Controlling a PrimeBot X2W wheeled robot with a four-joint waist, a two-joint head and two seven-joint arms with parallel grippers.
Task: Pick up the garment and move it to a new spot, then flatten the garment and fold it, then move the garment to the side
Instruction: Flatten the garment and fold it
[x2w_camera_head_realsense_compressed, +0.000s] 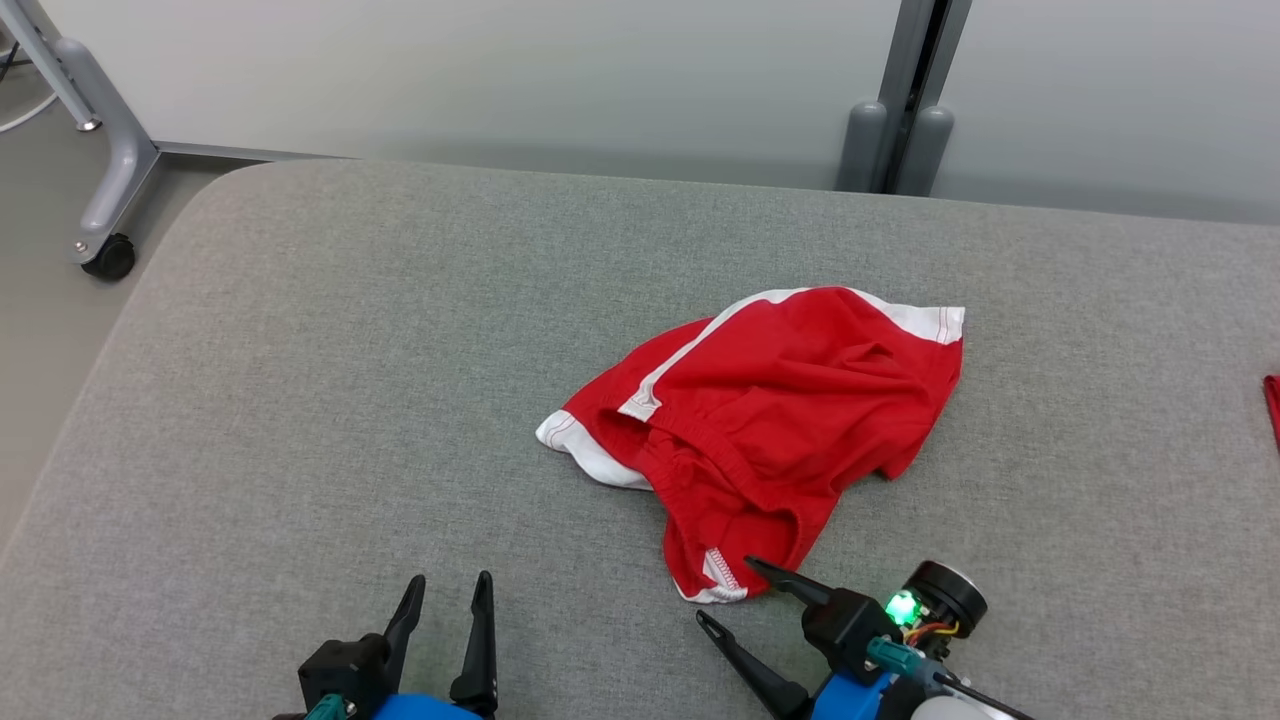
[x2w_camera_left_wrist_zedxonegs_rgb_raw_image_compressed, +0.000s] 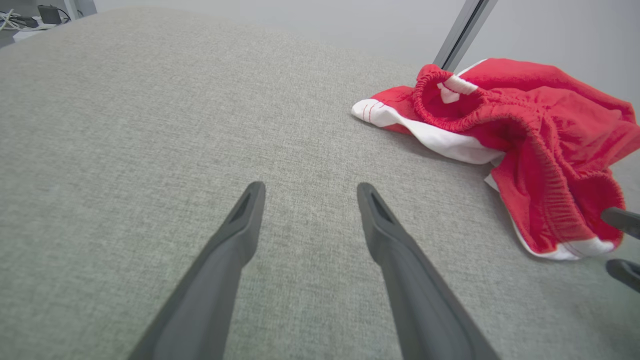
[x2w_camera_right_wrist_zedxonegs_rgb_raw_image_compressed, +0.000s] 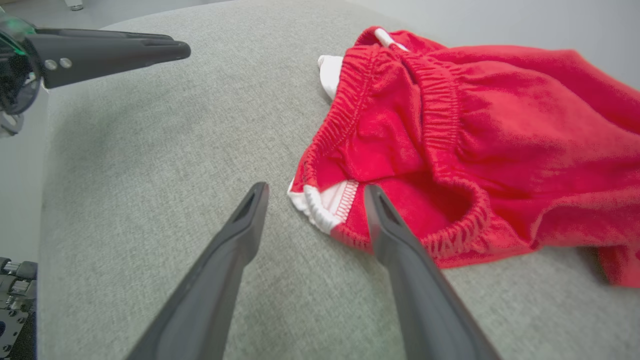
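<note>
The garment (x2w_camera_head_realsense_compressed: 770, 420) is a pair of red shorts with white trim, lying crumpled on the grey padded table (x2w_camera_head_realsense_compressed: 300, 400), right of centre. My right gripper (x2w_camera_head_realsense_compressed: 727, 592) stands open at the garment's near corner; in the right wrist view its fingers straddle the white-stitched hem corner (x2w_camera_right_wrist_zedxonegs_rgb_raw_image_compressed: 325, 202) of the garment (x2w_camera_right_wrist_zedxonegs_rgb_raw_image_compressed: 475, 125). My left gripper (x2w_camera_head_realsense_compressed: 447, 582) is open at the table's near edge, left of the garment and apart from it. In the left wrist view the left gripper (x2w_camera_left_wrist_zedxonegs_rgb_raw_image_compressed: 306, 192) points over bare fabric, with the garment (x2w_camera_left_wrist_zedxonegs_rgb_raw_image_compressed: 525, 130) to the right.
Something red (x2w_camera_head_realsense_compressed: 1272, 405) pokes in at the table's right edge. A grey frame leg with a caster (x2w_camera_head_realsense_compressed: 108, 255) stands on the floor beyond the far left corner. A grey post (x2w_camera_head_realsense_compressed: 905, 110) rises behind the table against the pale wall.
</note>
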